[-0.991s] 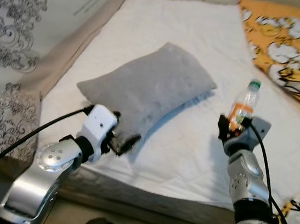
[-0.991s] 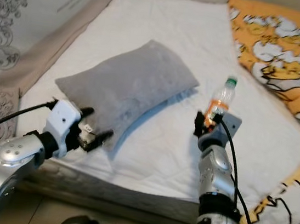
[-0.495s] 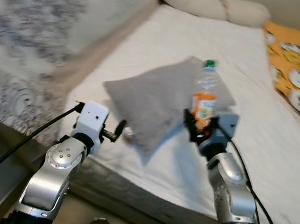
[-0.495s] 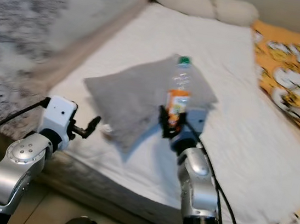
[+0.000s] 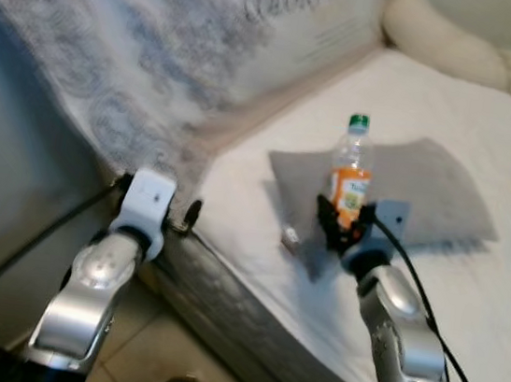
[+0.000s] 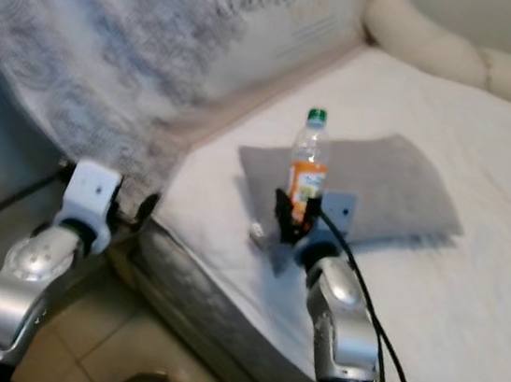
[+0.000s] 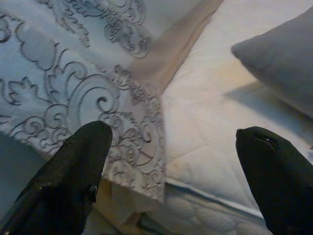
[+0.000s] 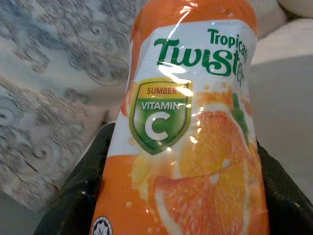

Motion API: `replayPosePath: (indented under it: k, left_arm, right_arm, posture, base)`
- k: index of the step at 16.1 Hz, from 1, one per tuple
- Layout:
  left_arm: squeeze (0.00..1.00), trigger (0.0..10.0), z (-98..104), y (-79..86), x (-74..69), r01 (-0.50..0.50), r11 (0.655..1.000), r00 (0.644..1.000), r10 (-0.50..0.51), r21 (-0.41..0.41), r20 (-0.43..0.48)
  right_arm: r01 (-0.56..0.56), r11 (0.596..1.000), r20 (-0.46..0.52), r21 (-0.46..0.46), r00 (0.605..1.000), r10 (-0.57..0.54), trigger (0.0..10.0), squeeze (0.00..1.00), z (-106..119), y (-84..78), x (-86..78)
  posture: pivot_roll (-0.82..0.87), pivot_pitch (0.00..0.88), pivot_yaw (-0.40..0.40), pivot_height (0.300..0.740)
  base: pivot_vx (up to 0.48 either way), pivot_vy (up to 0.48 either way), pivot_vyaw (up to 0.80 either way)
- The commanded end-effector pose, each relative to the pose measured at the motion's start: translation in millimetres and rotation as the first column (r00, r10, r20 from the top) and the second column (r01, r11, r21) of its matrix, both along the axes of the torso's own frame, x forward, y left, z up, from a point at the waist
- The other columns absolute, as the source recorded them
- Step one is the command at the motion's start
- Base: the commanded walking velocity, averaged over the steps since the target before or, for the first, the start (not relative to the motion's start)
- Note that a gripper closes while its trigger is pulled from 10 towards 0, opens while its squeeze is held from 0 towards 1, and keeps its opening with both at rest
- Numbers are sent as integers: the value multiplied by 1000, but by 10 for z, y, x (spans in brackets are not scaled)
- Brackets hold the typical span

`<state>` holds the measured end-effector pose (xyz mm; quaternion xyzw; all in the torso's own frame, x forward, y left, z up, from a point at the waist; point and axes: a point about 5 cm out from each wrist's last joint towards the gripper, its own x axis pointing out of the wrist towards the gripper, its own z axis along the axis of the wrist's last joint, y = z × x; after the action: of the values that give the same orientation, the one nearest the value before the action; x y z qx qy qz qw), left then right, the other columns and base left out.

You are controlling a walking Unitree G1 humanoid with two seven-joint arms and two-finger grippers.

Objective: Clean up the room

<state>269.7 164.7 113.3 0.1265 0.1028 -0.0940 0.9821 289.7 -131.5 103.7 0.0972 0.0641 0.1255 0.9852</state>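
Observation:
My right gripper (image 5: 340, 229) is shut on an orange juice bottle (image 5: 351, 173) with a green cap, held upright over the bed's near edge. Its orange label (image 8: 188, 147) reads Tropicana Twister in the right wrist view, with a black finger (image 8: 78, 200) on each side. Behind the bottle a grey pillow (image 5: 425, 190) lies on the white mattress (image 5: 467, 304). My left gripper (image 5: 188, 218) hangs open by the bed's corner; its two black fingers (image 7: 68, 176) stand wide apart over the patterned bedcover (image 7: 88, 98) with nothing between them.
A patterned grey-and-white cover (image 5: 144, 35) rises along the bed's left side. Cream bolsters (image 5: 463, 49) lie at the head of the bed. A small white tag hangs from the pillow's edge. Tiled floor (image 5: 149, 356) lies below the bed's edge.
The whole view has swung left, so the camera has turned. The left gripper has pulled away from the pillow toward the bed's corner. The right gripper still holds the bottle.

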Motion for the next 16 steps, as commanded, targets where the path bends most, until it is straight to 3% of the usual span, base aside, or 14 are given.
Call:
replayPosePath:
  k: [1, 11, 13, 16]
  left_arm:
    - [710, 10000, 31, -21, 23, 14, 1000, 1000, -15, 17, 12]
    - [694, 10000, 142, -11, 50, 17, 999, 1000, -18, 43, 26]
    - [698, 10000, 150, -85, 27, 53, 996, 999, -53, 69, 2]
    - [698, 10000, 109, -159, 35, 65, 997, 998, -66, 31, 9]
  right_arm:
    - [-25, 999, -22, 21, 999, 25, 10000, 0, -11, 23, -29]
    - [-14, 997, -113, 79, 993, 23, 10000, 0, -159, 64, -67]
    - [-11, 998, -106, 69, 994, 18, 10000, 0, -161, 66, -37]
    - [1, 997, -106, 83, 994, 8, 10000, 0, -149, 26, -55]
  posture:
    - [-7, 0, 11, 740]
    - [28, 0, 63, 740]
    - [29, 0, 115, 740]
    - [8, 0, 95, 740]
  base:
    - [0, 0, 800]
    - [0, 0, 800]
    - [0, 0, 800]
    - [0, 0, 800]
